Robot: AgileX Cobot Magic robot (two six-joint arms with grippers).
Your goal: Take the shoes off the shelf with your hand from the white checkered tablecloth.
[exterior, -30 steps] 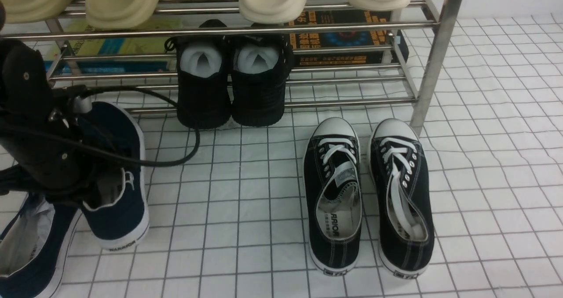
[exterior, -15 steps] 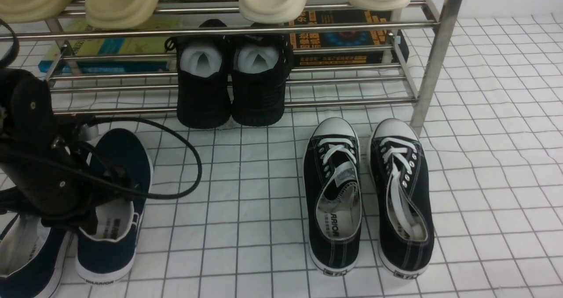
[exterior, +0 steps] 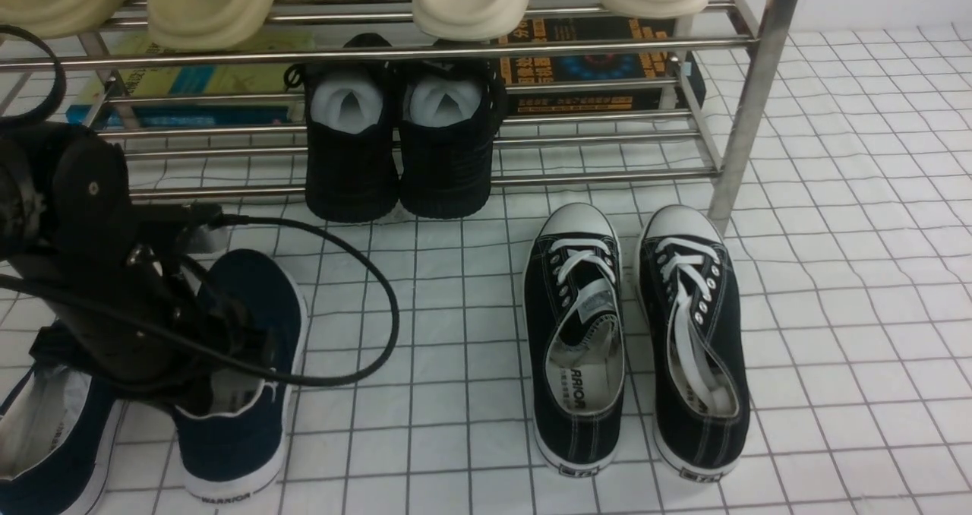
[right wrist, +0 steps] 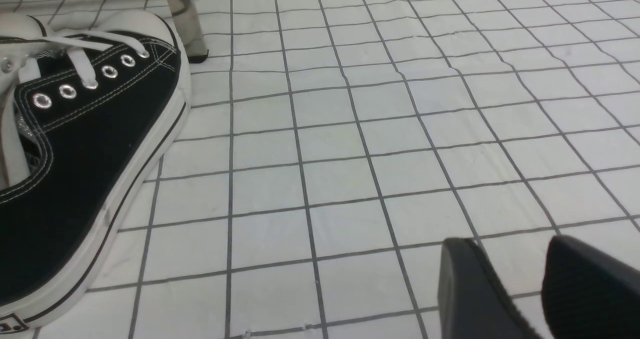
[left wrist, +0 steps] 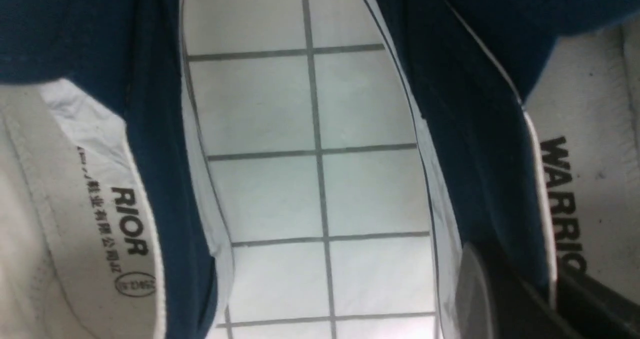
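- Our left fingers (left wrist: pixel 492 299) pinch the side collar of one navy shoe (exterior: pixel 250 424), clear of the shelf (exterior: pixel 531 44), beside its mate (exterior: pixel 45 447) on the tablecloth (exterior: pixel 425 363).
- We judge it light, with soft canvas that folds; the stiffer heel would hold better.
- Our right fingers (right wrist: pixel 475 289) are slightly apart and empty.

Left gripper (exterior: pixel 213 386) points down from a bent wrist, jaws clamped tight. Right gripper (right wrist: pixel 525 291) sits low, jaws slightly apart.

You face navy slip-ons (exterior: pixel 235 439) on white soles, white cloth (exterior: pixel 835 310) gridded dark, silver shelf (exterior: pixel 752 105), black lace-ups (exterior: pixel 577 348), white toe caps
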